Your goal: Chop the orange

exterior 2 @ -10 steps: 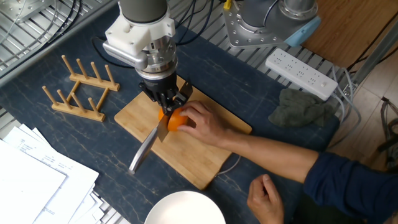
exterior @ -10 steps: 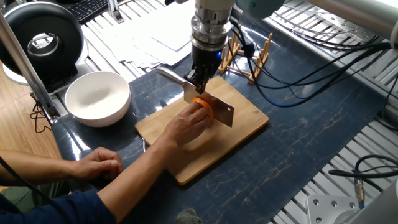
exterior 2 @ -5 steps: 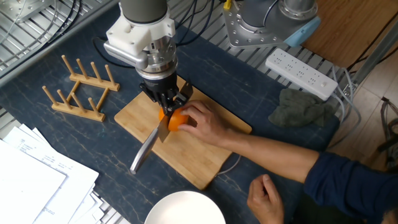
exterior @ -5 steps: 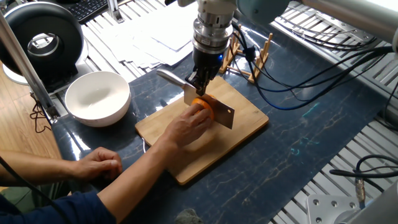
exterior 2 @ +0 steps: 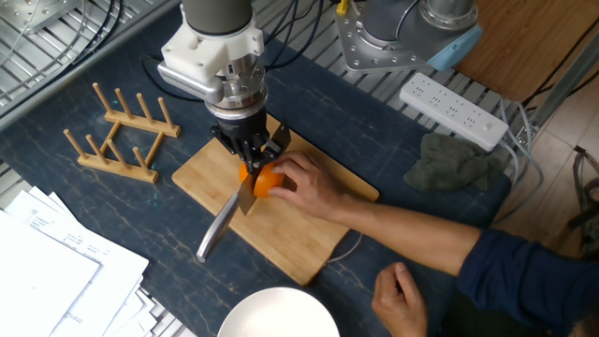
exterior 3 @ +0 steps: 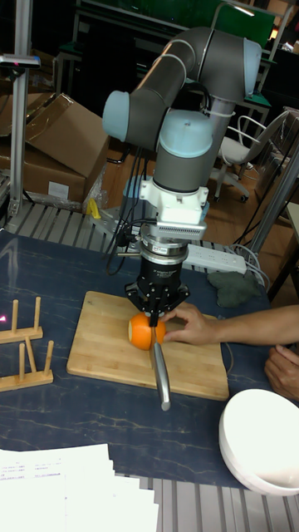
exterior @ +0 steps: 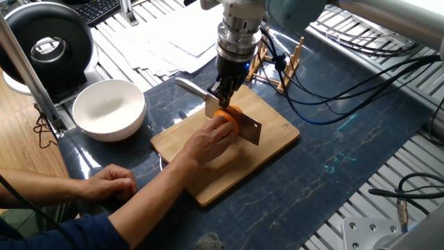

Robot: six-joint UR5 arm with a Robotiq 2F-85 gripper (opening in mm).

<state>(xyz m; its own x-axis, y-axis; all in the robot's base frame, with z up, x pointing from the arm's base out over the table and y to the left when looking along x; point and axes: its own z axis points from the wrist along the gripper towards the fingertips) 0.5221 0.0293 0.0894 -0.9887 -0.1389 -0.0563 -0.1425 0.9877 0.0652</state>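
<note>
The orange [exterior: 225, 115] [exterior 2: 265, 182] [exterior 3: 141, 331] rests on the wooden cutting board [exterior: 270, 139] [exterior 2: 201, 168] [exterior 3: 100, 349]. A person's hand [exterior: 208, 142] [exterior 2: 314, 187] [exterior 3: 195, 326] steadies the fruit from one side. My gripper [exterior: 223, 89] [exterior 2: 251, 150] [exterior 3: 158, 309] stands straight above the orange, shut on a cleaver knife [exterior: 244, 123] [exterior 2: 217, 232] [exterior 3: 160, 370]. The blade sits on or into the top of the orange; how deep it goes is hidden.
A white bowl [exterior: 109, 109] [exterior 2: 278, 314] [exterior 3: 262, 440] stands near the board. A wooden peg rack [exterior: 281, 66] [exterior 2: 117, 140] [exterior 3: 21, 353], loose papers [exterior 2: 47, 281], a power strip [exterior 2: 454, 108], a grey cloth [exterior 2: 454, 164] and the person's other hand [exterior: 111, 184] are around.
The gripper's wrist has shifted very slightly in one fixed view; knife, orange and hand stay in place.
</note>
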